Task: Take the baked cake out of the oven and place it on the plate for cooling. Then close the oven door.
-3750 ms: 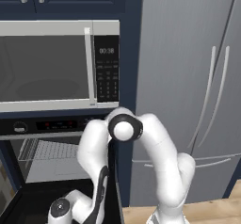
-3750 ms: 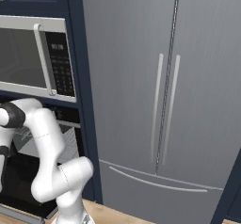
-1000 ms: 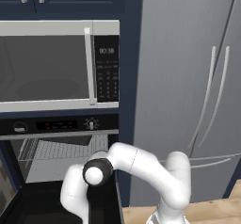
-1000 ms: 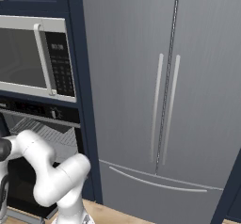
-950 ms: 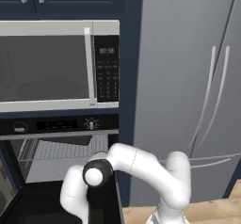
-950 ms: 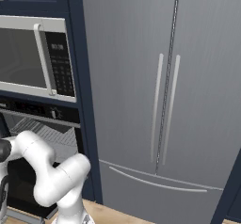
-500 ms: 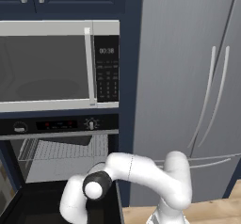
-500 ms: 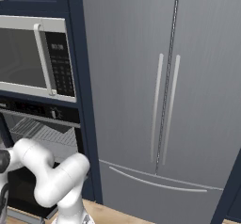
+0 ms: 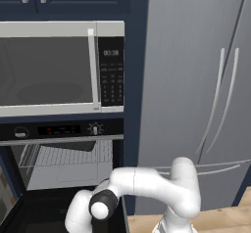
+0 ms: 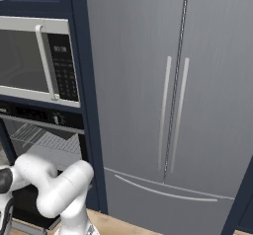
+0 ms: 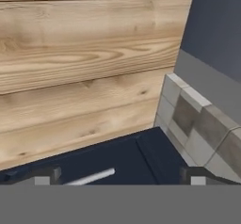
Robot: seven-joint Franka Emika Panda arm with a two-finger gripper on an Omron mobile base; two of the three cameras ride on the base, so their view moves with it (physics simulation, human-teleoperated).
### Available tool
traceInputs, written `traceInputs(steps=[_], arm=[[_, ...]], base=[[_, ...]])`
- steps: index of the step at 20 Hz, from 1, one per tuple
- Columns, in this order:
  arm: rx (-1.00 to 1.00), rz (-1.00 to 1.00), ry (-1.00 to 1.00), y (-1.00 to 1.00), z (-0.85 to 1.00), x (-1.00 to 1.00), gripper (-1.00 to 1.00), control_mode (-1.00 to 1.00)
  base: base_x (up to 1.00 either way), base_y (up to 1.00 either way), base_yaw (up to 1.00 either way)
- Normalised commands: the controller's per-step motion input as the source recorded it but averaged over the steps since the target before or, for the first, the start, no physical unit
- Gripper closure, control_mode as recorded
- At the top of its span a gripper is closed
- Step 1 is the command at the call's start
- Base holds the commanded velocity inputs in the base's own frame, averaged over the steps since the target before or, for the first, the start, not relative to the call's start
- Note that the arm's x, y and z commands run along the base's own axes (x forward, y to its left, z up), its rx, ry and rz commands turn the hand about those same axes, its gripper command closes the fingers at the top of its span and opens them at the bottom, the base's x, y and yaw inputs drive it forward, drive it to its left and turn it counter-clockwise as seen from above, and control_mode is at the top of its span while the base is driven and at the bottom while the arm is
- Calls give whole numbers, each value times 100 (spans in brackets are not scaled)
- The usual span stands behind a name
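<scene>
We see the oven [image 9: 61,151] below the microwave [image 9: 61,68], with its cavity open and a wire rack [image 9: 68,154] showing inside, and the oven door [image 9: 49,211] folded down flat in front of it, while the fridge [image 9: 196,95] stands to the right. Our arm is bent low in front of the open door, and our gripper [image 11: 120,176] looks down at a wooden floor [image 11: 84,72], a dark blue cabinet front [image 11: 113,164] with a silver handle [image 11: 89,176], and a tiled wall base [image 11: 197,124]. The two finger tips [image 11: 47,176] stand well apart at the bottom of the hand view with nothing between them, and we cannot make out any cake or plate.
</scene>
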Motion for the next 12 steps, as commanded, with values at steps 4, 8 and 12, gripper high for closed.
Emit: traceInputs(steps=[4,8,12], arm=[[5,-1,0,18,-53,24,-100,-100],[2,0,-2,12,-33,34,-100,-100],[4,0,-4,4,2,26,-100,-100]], base=[[0,0,0],[0,0,0],[0,0,0]])
